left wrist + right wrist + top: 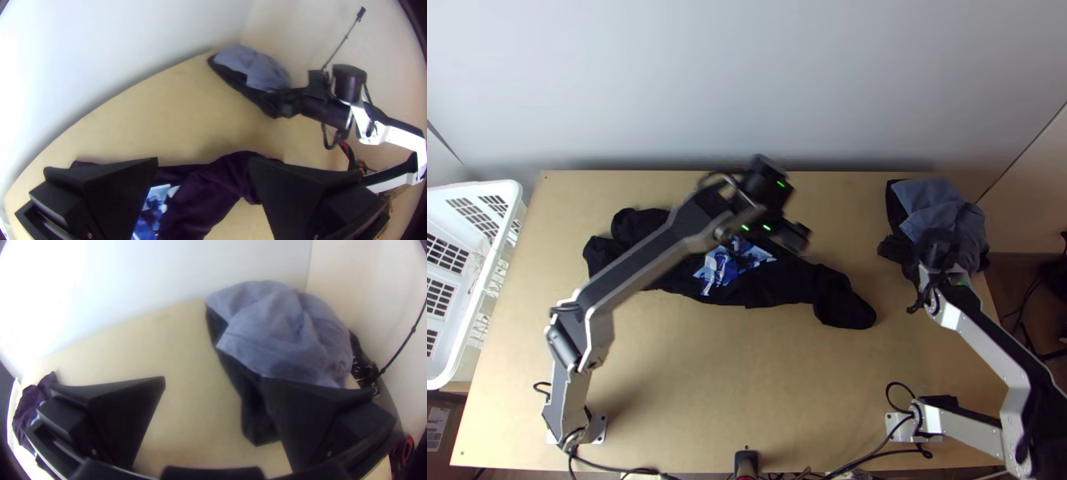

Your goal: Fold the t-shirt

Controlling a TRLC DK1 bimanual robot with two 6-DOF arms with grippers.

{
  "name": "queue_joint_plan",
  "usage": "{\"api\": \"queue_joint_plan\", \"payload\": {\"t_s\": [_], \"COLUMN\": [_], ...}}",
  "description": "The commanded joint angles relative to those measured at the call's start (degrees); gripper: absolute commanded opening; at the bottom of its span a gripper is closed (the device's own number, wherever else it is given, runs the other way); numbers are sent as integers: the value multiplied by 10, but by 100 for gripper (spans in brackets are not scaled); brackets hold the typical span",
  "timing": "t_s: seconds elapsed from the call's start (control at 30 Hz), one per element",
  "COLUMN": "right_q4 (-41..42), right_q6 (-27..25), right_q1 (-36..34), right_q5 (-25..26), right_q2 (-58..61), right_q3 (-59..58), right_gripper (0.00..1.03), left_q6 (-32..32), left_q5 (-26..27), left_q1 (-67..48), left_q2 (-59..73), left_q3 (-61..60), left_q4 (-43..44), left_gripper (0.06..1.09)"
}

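The black t-shirt [779,284] with a blue and white print lies bunched across the table's middle. Above its far part is my left gripper [791,232], blurred in the top view. In the left wrist view, my left gripper [202,178] stands open, with the dark shirt [195,195] beyond its fingers. My right gripper [927,248] is at the near side of the blue-grey and black cloth pile on the right. The right wrist view shows my right gripper [213,395] open, one finger in front of the pile's dark edge.
A heap of blue-grey and black cloth [935,212] lies at the table's far right. A white basket [475,192] stands at the left edge. The wall rises behind the table's far edge. Bare wood [699,368] lies on the near side of the shirt.
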Motion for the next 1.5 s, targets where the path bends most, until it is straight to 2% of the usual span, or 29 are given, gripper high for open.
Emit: {"api": "queue_joint_plan", "payload": {"t_s": [0.0, 0.23, 0.47, 0.77, 0.93, 1.03, 1.23, 1.27, 1.37, 1.47], "right_q4": [-97, -216, -343, -308, -259, -228, -203, -191, -170, -164], "right_q6": [-1, -15, -73, -170, -186, -203, -230, -231, -233, -240], "right_q1": [87, 164, 221, 223, 219, 217, 208, 203, 192, 193], "right_q5": [-33, -55, -85, -94, -94, -90, -76, -67, -53, -44], "right_q2": [-62, -123, -154, -123, -87, -71, -30, -20, 1, -10], "right_q3": [14, 13, 1, -55, -55, -58, -53, -53, -38, -22], "right_gripper": [99, 99, 99, 99, 99, 86, 68, 60, 13, 10], "left_q6": [-5, -2, 8, 4, -4, -11, -25, -27, -32, -32], "left_q5": [-10, -17, -19, -76, -91, -93, -95, -96, -99, -101], "left_q1": [94, 158, 187, 191, 192, 195, 197, 200, 208, 216], "left_q2": [-33, -100, -194, -243, -269, -280, -300, -302, -309, -329], "left_q3": [-23, -142, -290, -375, -401, -408, -441, -448, -466, -482], "left_q4": [-79, -74, -24, -10, -1, 1, 7, 10, 13, 16], "left_gripper": [104, 104, 104, 104, 104, 104, 104, 104, 104, 104]}}
